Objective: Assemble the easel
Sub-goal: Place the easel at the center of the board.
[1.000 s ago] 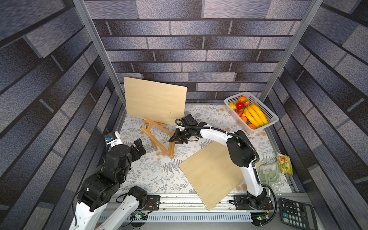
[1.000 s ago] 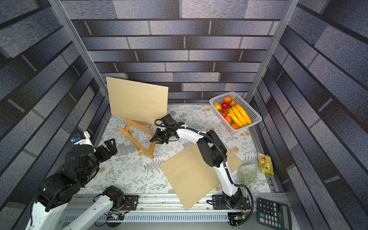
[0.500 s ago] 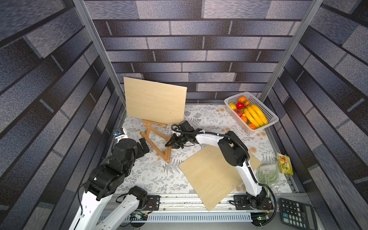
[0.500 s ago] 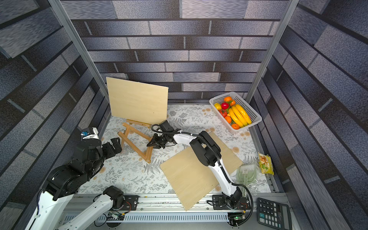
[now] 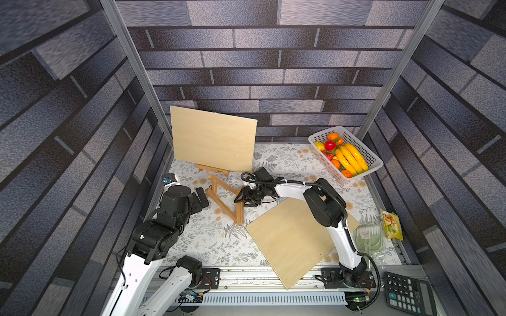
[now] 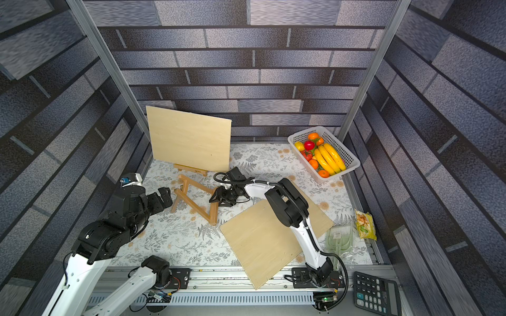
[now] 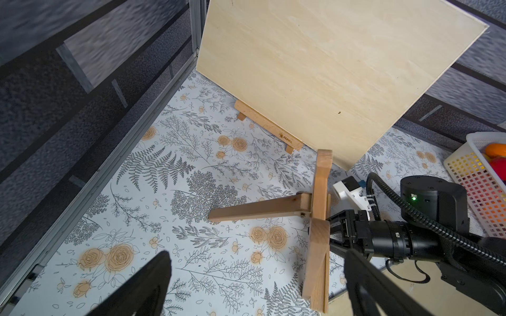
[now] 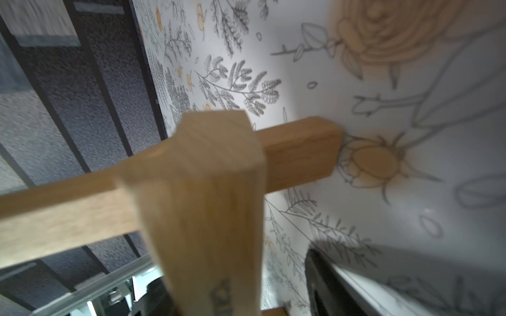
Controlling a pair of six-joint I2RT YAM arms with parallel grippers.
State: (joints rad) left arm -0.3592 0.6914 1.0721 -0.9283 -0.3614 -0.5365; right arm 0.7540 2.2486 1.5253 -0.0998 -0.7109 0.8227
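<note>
From my seat, the loose easel (image 5: 239, 212) is near the middle of the worktop (image 5: 213, 246), between my two arms, with its rear leg swung out and its frame tipped up on edge. The right claw (image 5: 240, 195) sits at the ledge. That seems the sensible place to steady it, since the ledge joins the front legs there. Its jaws look parted astride the wood rather than pinching it. The right wrist view is too blurred for me to say whether a pad touches.

The left claw (image 5: 200, 194) hangs spread wide just beside the frame's other end, gripping nothing. I'd guess it is there to catch the frame if it tips.

The finished easel at the back carries an upright board (image 5: 213, 138). The flat board (image 5: 295, 240) by my right arm presumably waits for this easel.
</note>
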